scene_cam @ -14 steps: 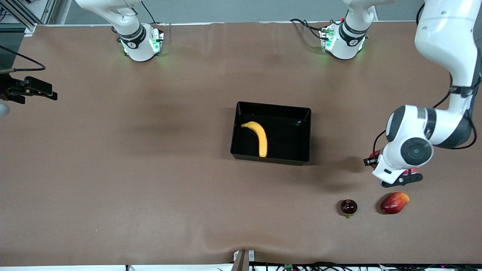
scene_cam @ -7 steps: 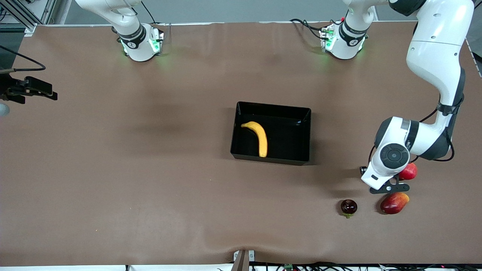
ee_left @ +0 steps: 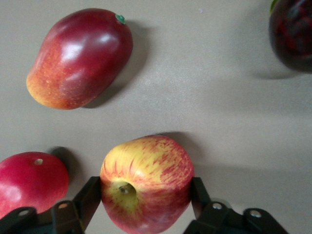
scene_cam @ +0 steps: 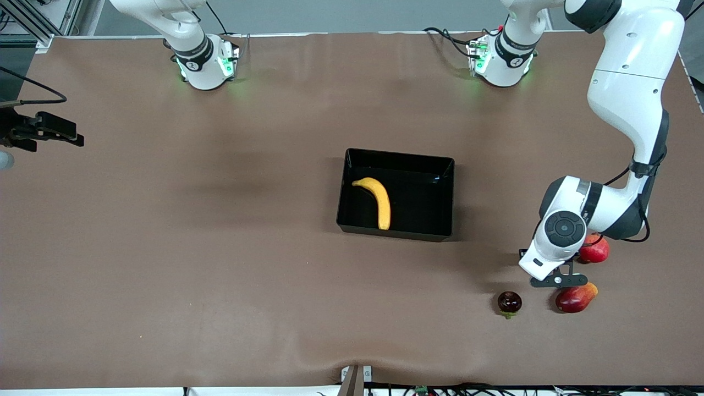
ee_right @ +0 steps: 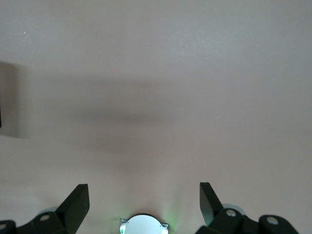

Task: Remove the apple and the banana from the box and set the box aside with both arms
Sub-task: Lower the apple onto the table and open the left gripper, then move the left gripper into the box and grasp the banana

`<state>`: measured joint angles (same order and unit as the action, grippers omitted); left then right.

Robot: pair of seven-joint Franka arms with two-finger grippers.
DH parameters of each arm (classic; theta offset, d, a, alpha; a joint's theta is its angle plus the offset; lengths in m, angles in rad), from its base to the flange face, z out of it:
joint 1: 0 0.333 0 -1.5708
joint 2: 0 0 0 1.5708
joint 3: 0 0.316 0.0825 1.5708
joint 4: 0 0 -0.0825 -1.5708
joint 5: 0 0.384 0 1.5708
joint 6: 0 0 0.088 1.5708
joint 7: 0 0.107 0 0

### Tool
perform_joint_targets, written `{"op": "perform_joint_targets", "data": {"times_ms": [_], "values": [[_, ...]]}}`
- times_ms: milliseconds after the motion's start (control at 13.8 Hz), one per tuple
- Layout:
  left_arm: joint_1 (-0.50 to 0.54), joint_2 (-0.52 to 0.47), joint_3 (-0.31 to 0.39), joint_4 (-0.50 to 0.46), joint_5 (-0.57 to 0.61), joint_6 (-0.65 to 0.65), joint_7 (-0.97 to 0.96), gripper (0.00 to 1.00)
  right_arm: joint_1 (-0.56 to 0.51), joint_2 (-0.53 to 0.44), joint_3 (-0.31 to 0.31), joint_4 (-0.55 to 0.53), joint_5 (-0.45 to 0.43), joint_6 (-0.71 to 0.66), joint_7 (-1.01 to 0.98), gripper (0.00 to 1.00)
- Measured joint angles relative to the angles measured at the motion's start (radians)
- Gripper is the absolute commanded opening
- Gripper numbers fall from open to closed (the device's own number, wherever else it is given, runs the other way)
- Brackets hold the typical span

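Your left arm reaches down from its base at the table's left-arm end, elbow high and wrist bent low over the tabletop. Your left gripper (ee_left: 146,195) hangs just above the surface, its two fingers (ee_left: 90,197) open to either side of the apple (ee_left: 146,187). Your right arm waits at the table's right-arm end, the right gripper (ee_right: 144,202) spread wide over bare tabletop, holding nothing.
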<state>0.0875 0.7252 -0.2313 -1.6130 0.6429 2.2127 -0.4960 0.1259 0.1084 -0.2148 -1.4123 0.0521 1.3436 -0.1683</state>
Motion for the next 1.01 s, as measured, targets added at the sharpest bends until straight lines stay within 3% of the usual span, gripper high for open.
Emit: {"op": "perform_joint_targets", "data": {"times_ms": [361, 722, 1011], "values": [[0.001, -0.016, -0.040, 0.026, -0.002, -0.016, -0.001, 1.00, 0.000, 0.000, 0.000, 0.000, 0.000, 0.000, 0.000, 1.00], [-0.004, -0.150, -0.176, 0.042, -0.155, -0.222, -0.017, 1.00, 0.000, 0.001, 0.001, -0.002, 0.000, 0.000, 0.000, 1.00], [-0.020, -0.173, -0.323, 0.032, -0.215, -0.255, -0.198, 1.00, 0.000, 0.002, 0.001, -0.002, 0.000, 0.000, 0.000, 1.00]]}}
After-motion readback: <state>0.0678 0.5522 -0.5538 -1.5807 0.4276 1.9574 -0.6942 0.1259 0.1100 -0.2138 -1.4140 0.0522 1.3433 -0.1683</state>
